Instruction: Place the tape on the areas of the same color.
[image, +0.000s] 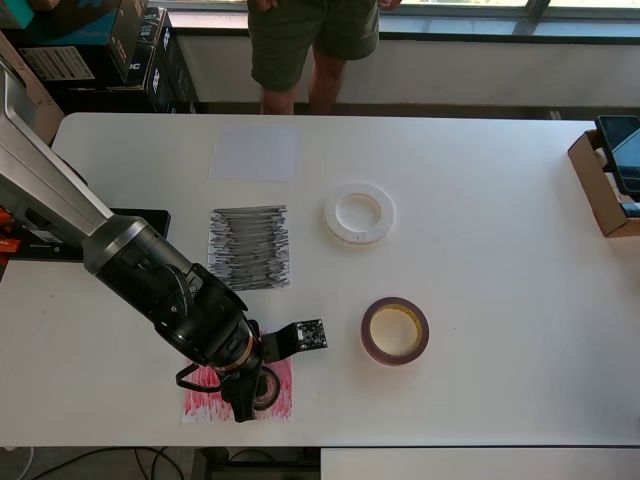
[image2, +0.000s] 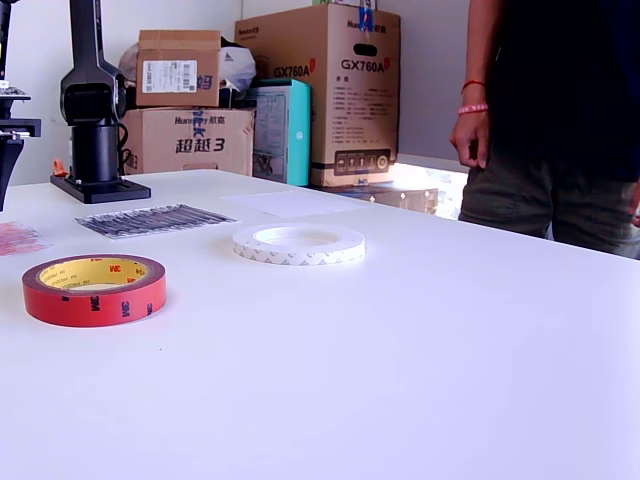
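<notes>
In the overhead view the gripper (image: 262, 385) is hanging low over the red scribbled patch (image: 205, 400), and a small dark ring, apparently the small black tape roll (image: 266, 391), is sitting right at its tip on that patch; whether the fingers are closing on it or merely standing beside it I cannot tell, since the wrist is covering them. The black scribbled patch (image: 249, 247) is lying up and away from the gripper towards the far edge, the plain white sheet (image: 255, 152) beyond that, the white tape roll (image: 358, 212) off to the overhead view's right of the black patch, and the dark-red tape roll (image: 394, 330) just to the right of the gripper, well apart from its red patch. The risk, as I judge it, is the black roll being left on red, or slipping from a shallow pinch while travelling. The white table (image: 480, 400) is carrying a cardboard box (image: 600, 190) at its right edge, and a person (image: 310, 45) is standing at the far side. In the exterior view the gripper is only partly showing, at the left edge; the red roll (image2: 94, 288) and white roll (image2: 298, 243) are lying flat, with the arm's base (image2: 98, 120) and stacked cartons (image2: 320, 95) behind
</notes>
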